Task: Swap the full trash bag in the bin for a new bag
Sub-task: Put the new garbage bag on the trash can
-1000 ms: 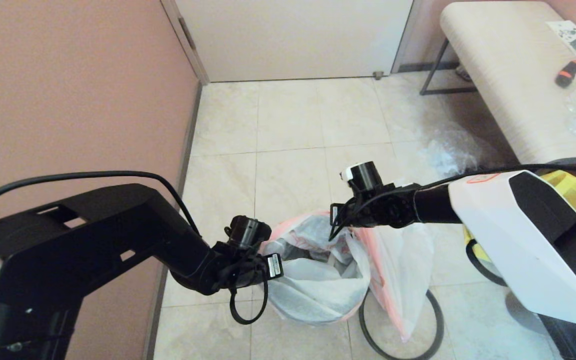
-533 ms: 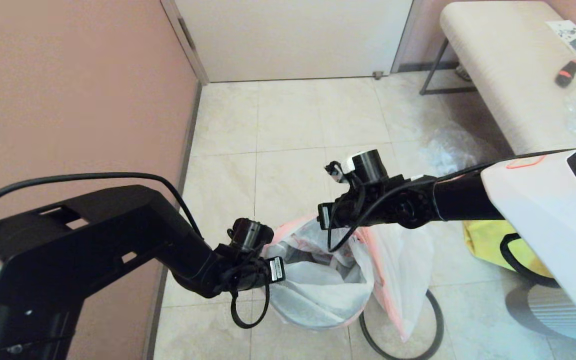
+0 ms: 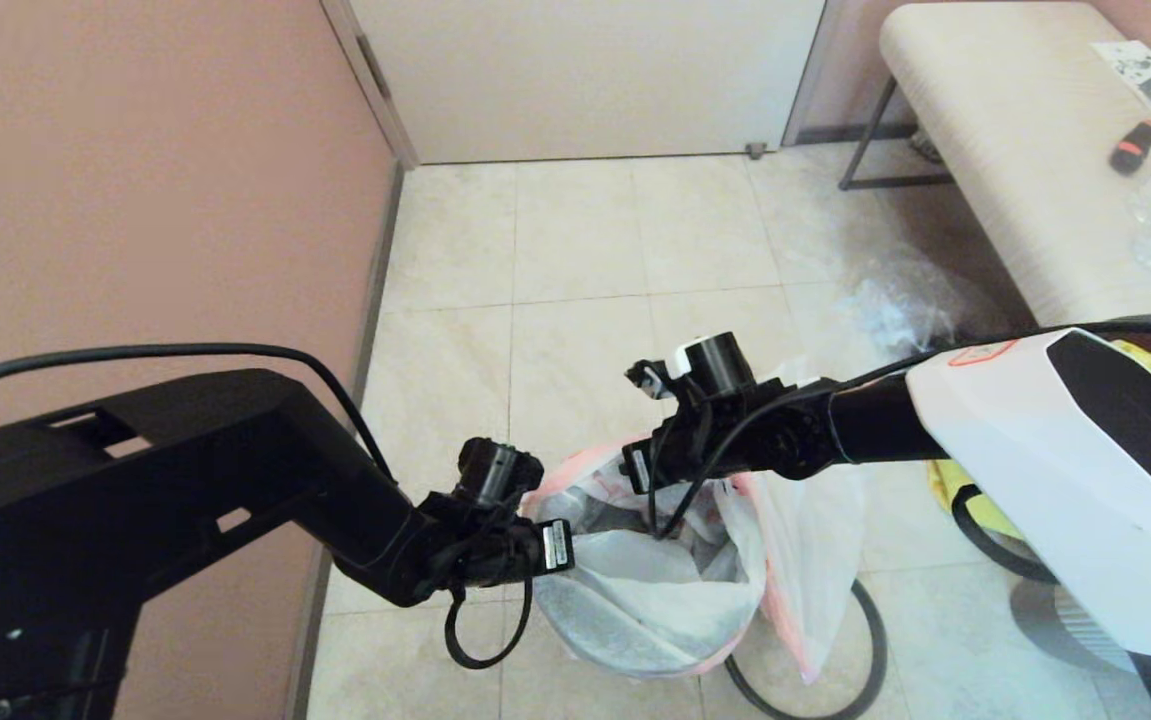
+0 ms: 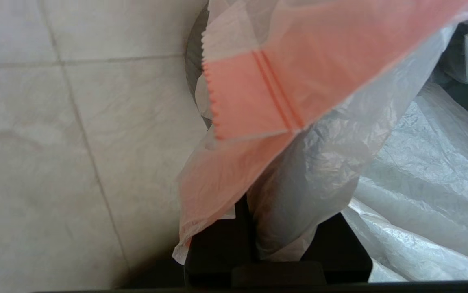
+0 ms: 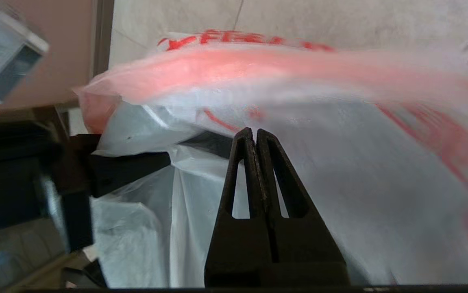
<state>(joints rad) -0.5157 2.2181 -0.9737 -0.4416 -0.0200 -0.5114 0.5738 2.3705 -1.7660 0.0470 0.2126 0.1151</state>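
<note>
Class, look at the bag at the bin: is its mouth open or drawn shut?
Open: the bag gapes between the left gripper and right gripper, showing its inside.

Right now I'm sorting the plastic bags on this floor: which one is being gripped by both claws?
The translucent white bag with the pink-red rim, between the two arms, held by left claw and right claw; the crumpled clear bag lies untouched by the bench.
</note>
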